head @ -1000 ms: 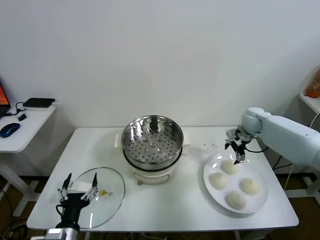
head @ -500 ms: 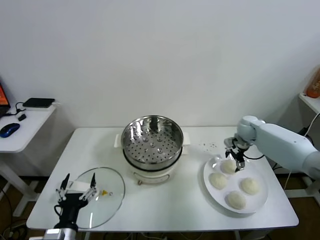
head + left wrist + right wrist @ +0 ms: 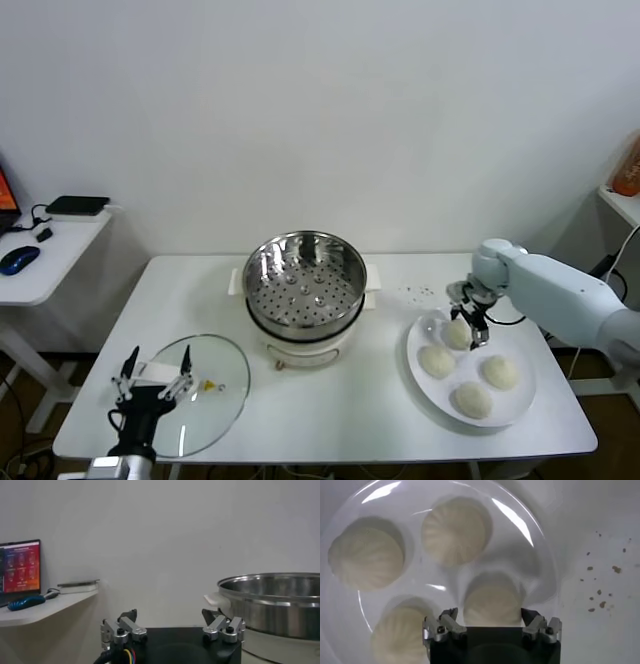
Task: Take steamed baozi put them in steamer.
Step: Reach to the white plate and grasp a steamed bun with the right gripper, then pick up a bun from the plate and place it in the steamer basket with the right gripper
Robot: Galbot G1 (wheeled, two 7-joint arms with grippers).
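White desk point(image 3: 330, 420), bearing my round shiny stainless-steel steamer point(image 3: 305, 285), its perforated tray bare: nothing loaded yet. All four smooth cream-white domed baozi point(image 3: 454, 530) sit on the flat white plate point(image 3: 515, 405). My right fingers point(image 3: 492, 625), spread wide, straddle the farthest bun. My left fingers point(image 3: 172, 627), spread, idle above the glass lid point(image 3: 205, 385).

We see a shiny, perforated metal steamer point(image 3: 305, 285), a clear glass lid point(image 3: 200, 390), a glossy white plate point(image 3: 542, 560), matt pleated dough baozi point(image 3: 454, 530), and a smooth white desk point(image 3: 330, 410).
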